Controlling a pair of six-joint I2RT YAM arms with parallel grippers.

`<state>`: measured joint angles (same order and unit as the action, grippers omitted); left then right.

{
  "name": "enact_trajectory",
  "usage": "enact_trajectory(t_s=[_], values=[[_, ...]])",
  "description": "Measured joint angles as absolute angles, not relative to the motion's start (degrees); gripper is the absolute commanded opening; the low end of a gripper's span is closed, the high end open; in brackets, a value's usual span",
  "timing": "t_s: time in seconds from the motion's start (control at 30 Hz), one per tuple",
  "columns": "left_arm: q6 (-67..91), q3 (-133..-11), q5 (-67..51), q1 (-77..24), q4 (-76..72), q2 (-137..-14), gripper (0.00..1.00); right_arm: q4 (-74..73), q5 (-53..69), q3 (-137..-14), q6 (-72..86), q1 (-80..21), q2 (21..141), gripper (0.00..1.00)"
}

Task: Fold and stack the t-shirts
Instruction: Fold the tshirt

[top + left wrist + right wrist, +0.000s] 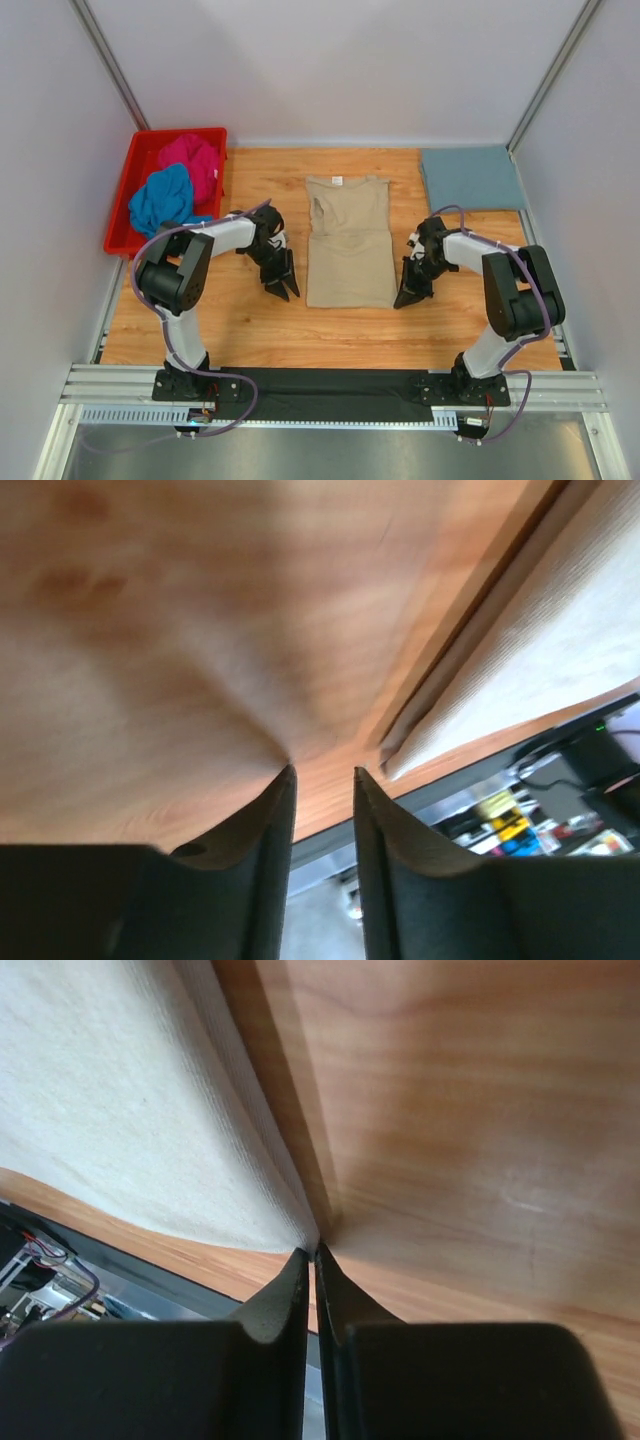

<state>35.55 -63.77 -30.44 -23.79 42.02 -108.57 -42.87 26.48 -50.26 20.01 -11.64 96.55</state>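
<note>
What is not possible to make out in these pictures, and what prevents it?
- Right wrist view: whether the shut right gripper pinches the beige t-shirt; its tips cover the contact.
- Top view: the blue t-shirt and magenta t-shirt are bunched in the red bin, lower parts hidden.
- Left wrist view: the table is blurred, too close.

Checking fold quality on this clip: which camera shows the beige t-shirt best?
The top external view: the whole beige t-shirt lies flat there, visible from neckline to hem. The left wrist view catches only a strip along its side edge, and the right wrist view only one patch and edge, close up.
</note>
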Motion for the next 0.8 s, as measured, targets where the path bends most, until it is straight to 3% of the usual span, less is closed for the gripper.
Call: enact_trajectory(t_s=[0.07, 0.1, 0.23, 0.33, 0.8], values=[[35.29, -62.72, -29.69, -23.79, 42.92, -106.87, 0.50, -42.94, 26.46, -48.14, 20.62, -11.92, 95.33, 0.15], [35.24, -62.54, -29.63, -23.79, 43.13, -106.30, 0.51, -43.16, 26.57, -47.18, 20.97, -11.99, 94.59, 0.24], [35.35, -61.41, -31.40, -23.57, 41.21, -104.16, 0.52, -44.64, 26.02, -45.43, 21.65, -12.10, 91.18, 0.43], [36.29, -58.65, -34.46, -23.70, 37.85, -101.71, 0.53, -45.10, 25.82, -45.41, 22.41, -12.10, 88.31, 0.48], [42.09, -50.83, -37.65, -26.26, 28.58, -100.71, 0.53, -42.06, 26.85, -44.27, 25.61, -12.10, 90.50, 0.45]])
